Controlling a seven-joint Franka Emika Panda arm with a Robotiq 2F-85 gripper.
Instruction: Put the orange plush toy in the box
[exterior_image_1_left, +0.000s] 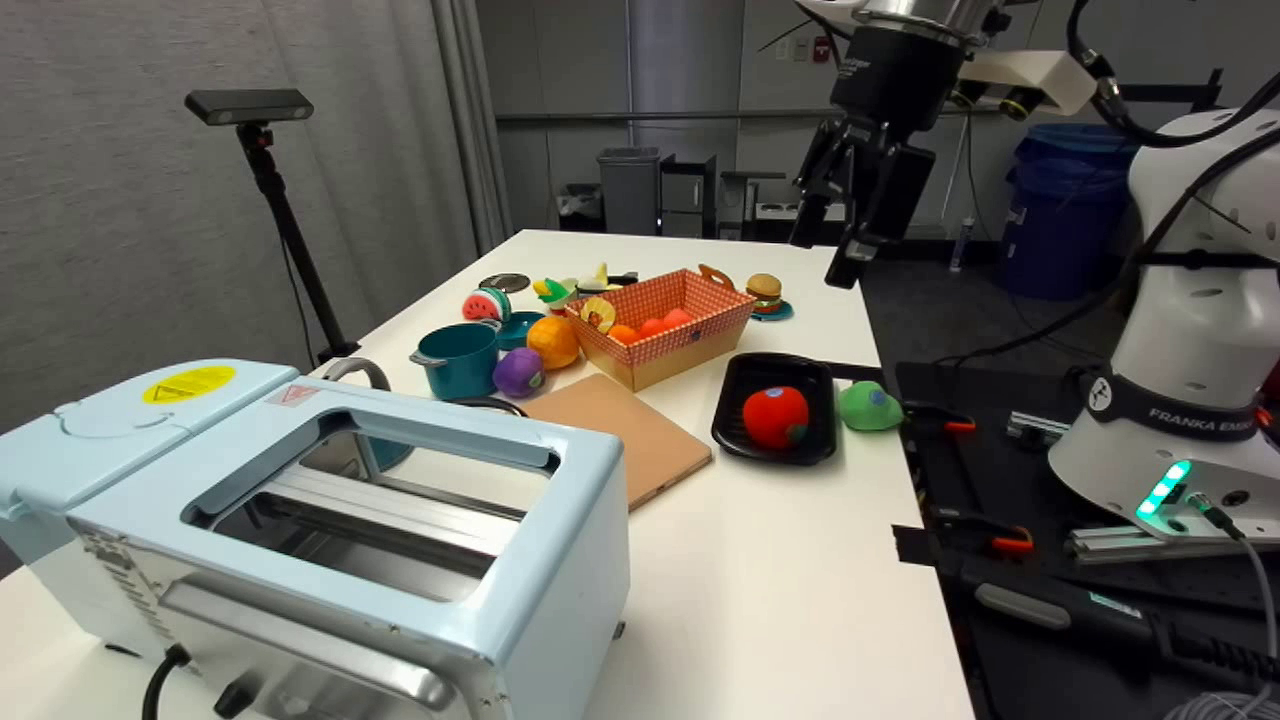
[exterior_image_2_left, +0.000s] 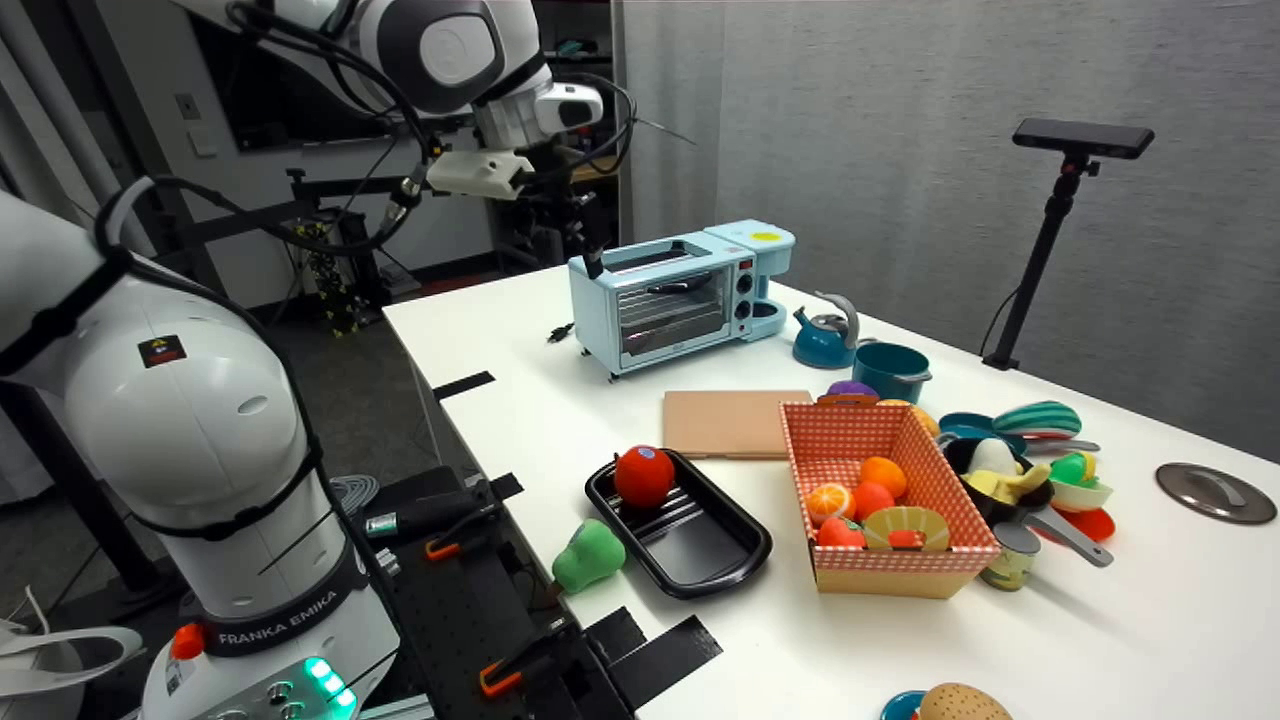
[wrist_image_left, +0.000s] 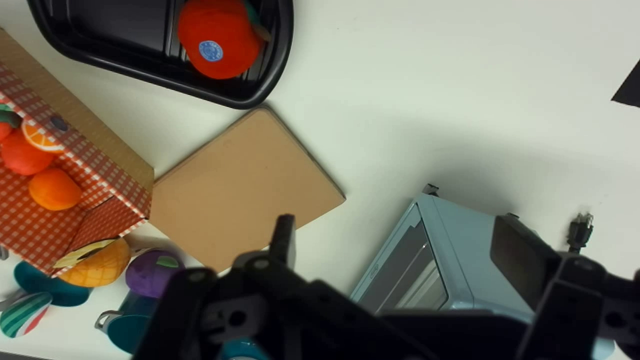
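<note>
White tabletop (exterior_image_1_left: 780, 580): below and aside from the empty, wide-spread gripper (wrist_image_left: 395, 239), the red-orange plush toy (wrist_image_left: 218, 39) is seated in the black tray (exterior_image_2_left: 705, 548); reaching is judged current, sideways travel then descent being required.

In an exterior view, looks over the toaster oven (exterior_image_1_left: 340, 590) from close behind; in an exterior view, faces its glass door (exterior_image_2_left: 672, 315) from afar. In the wrist view, peers steeply down beside it, sharing it with both.
</note>
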